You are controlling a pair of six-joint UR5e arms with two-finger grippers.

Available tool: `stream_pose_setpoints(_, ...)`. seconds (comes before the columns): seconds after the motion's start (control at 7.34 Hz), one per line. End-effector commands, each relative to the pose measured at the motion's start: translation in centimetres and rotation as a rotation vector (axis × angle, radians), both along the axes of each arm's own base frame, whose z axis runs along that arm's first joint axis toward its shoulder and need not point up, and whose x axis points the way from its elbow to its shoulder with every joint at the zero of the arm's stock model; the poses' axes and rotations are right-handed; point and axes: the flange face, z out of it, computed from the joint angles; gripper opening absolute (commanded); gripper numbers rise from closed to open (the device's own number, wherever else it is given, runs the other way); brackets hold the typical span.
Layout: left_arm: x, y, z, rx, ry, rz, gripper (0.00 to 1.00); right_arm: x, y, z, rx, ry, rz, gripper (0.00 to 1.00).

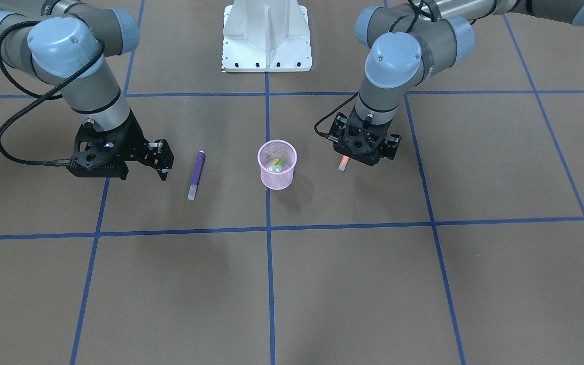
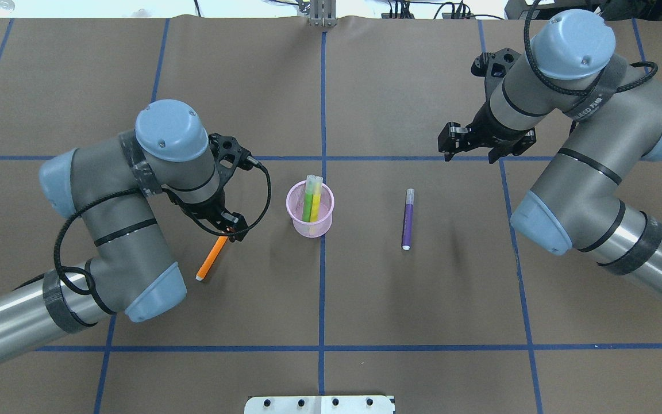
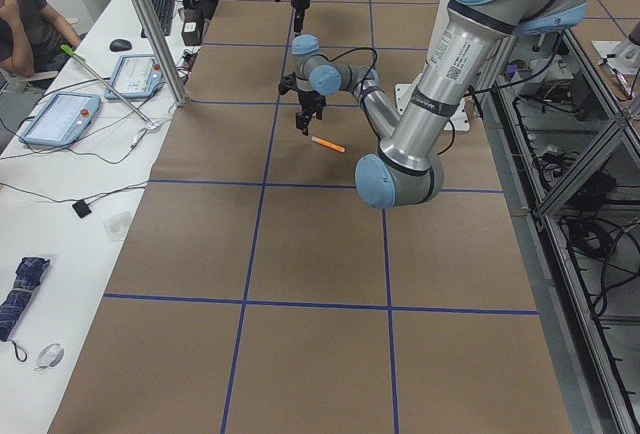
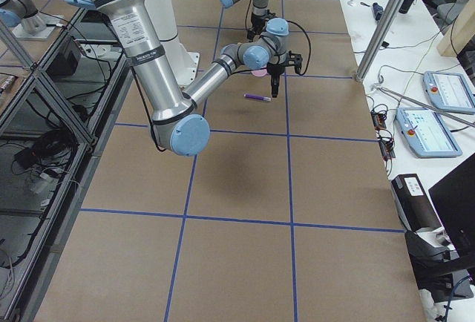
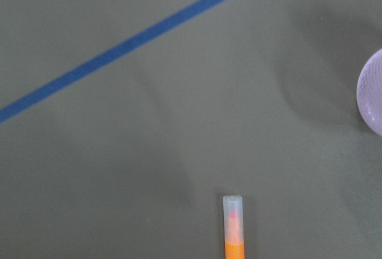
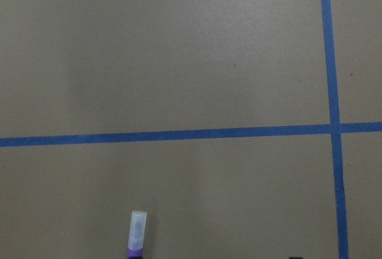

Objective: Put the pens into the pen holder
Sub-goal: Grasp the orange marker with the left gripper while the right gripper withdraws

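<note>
Standing near the middle of the bench (image 2: 365, 299), the pink wire-mesh pen holder (image 2: 311, 230) contains two pens: a green pen (image 2: 307, 206) and a yellowish pen (image 2: 317, 201). They sit side by side, leaning on the far rim with their pale caps poking above it.

An orange pen (image 2: 210, 261) lies on the bench on the robot's left of the holder, well apart from it. The left claw (image 2: 228, 229) sits right over the pen's capped end. Its fingers are wide open and do not pinch the pen.

A purple pen (image 2: 407, 221) lies flat on the other side of the holder, cap pointing away from the robot. The right claw (image 2: 470, 154) hangs beyond it, spread wide with nothing in it, apart from the pen.
</note>
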Motion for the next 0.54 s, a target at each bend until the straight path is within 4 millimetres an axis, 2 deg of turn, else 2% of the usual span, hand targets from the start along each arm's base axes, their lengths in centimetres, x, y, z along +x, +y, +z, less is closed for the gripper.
stream_pose_setpoints(0.0,2.62,1.37,1.65,-0.013,-0.033,0.047,0.90,0.32,-0.09,0.53,-0.002,-0.002,-0.021,0.86)
stream_pose_setpoints(0.27,2.83,1.25,1.86,-0.012,-0.037,0.053,0.68,0.23,-0.06,0.42,0.001,-0.004,-0.023,0.87)
stream_pose_setpoints(0.41,2.80,1.14,1.84,-0.006,-0.037,0.060,0.64,0.32,-0.09,0.51,-0.002,-0.004,-0.020,0.87)
